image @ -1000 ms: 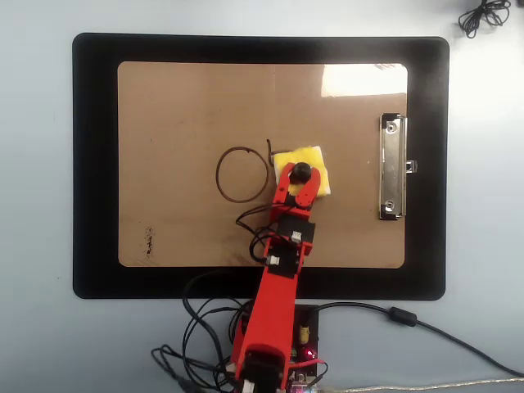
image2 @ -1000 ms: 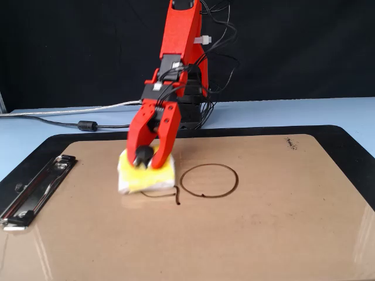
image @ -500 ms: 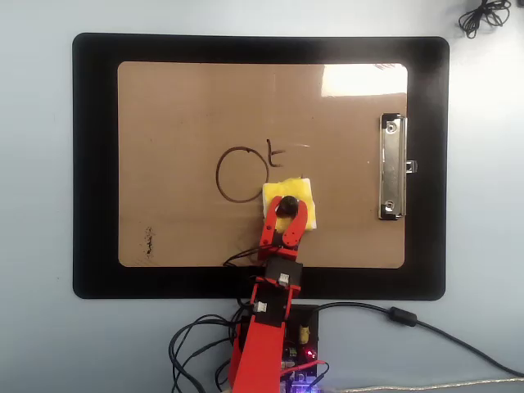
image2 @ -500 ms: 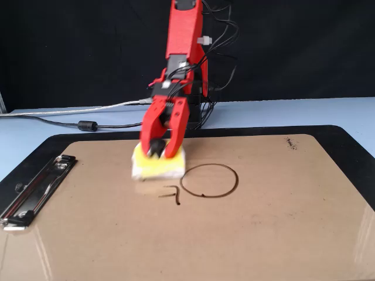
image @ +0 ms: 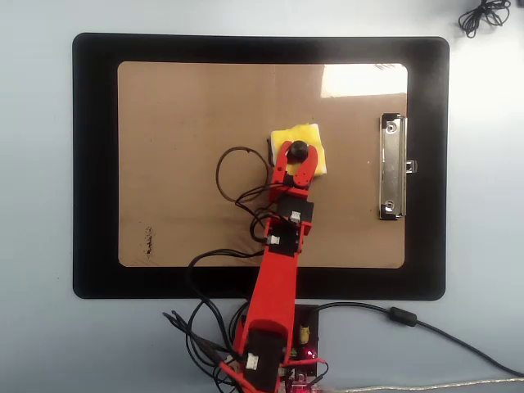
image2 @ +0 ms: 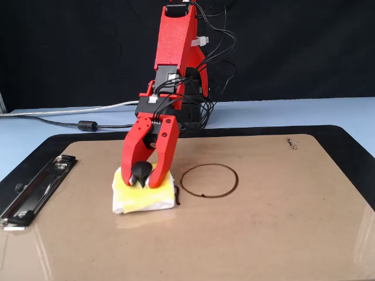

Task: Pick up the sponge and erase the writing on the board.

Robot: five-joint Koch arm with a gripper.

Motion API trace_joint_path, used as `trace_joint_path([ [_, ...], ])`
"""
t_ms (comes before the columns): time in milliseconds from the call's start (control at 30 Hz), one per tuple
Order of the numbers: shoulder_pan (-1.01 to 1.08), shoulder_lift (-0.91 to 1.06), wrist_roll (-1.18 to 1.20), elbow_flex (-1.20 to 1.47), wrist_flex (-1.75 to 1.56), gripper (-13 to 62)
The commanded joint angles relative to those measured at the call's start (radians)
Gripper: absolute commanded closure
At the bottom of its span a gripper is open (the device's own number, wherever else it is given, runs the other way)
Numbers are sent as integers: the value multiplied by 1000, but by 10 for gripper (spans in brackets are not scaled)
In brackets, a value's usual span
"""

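A yellow sponge (image: 313, 141) with a white underside lies on the brown clipboard board (image: 188, 106), right of a drawn black circle (image: 241, 173). My red gripper (image: 295, 157) stands straight down on the sponge. Its two jaws close around a small black knob (image: 299, 150) on the sponge's top. In the fixed view the gripper (image2: 145, 180) presses on the sponge (image2: 132, 200), and the circle (image2: 208, 180) lies just right of it. A short dark stroke (image2: 177, 196) shows at the sponge's right edge. A small scribble (image: 148, 243) sits near the board's lower left corner in the overhead view.
The board lies on a black mat (image: 94, 164). Its metal clip (image: 392, 168) is at the right end in the overhead view and at the left (image2: 35, 190) in the fixed view. The arm's cables (image: 205, 327) trail over the mat's near edge.
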Motion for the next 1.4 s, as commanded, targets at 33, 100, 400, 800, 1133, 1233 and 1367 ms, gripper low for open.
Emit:
trace_joint_path([
  [33,106,236,-2,202,14,575],
  [100,126,371,-2,336,14,575],
  [400,-124,173,-40,127,3,574],
  [800,-238,193,-172,166,5,574],
  [1133,-252,34,-176,-11,5,575],
  [1233,-247,-230,-181,-291,15,575],
  [1367,-238,-227,-181,-276,74,574],
])
